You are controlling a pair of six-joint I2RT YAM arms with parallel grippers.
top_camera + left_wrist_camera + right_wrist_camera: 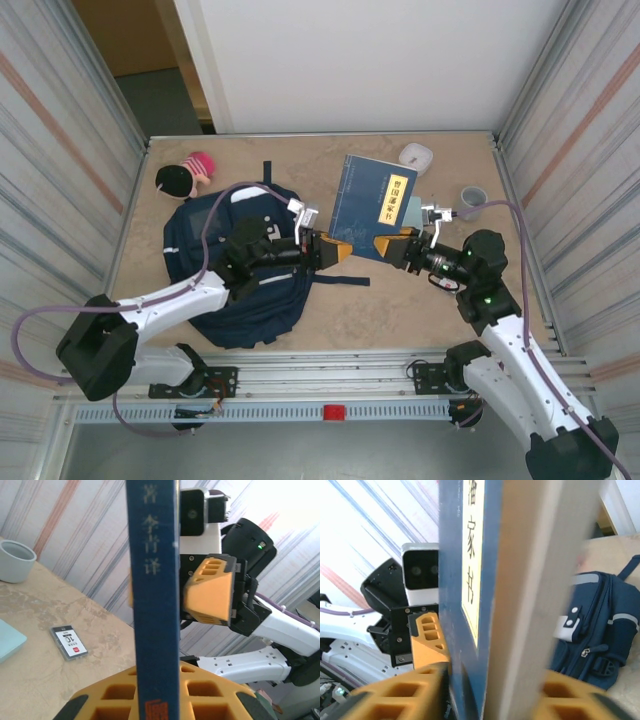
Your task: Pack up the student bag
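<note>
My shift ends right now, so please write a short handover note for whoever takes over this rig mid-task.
Left gripper: shut on the blue book, at its near edge.
Right gripper: closing on the same book's near corner.
Student bag: lying on the table's left half, partly under the left arm. I cannot tell whether it is open.
Done: the book is held up off the table by the left gripper, beside the bag, not inside it.
Left: get the book into the bag. A grey cup and a small card lie loose on the table.
</note>
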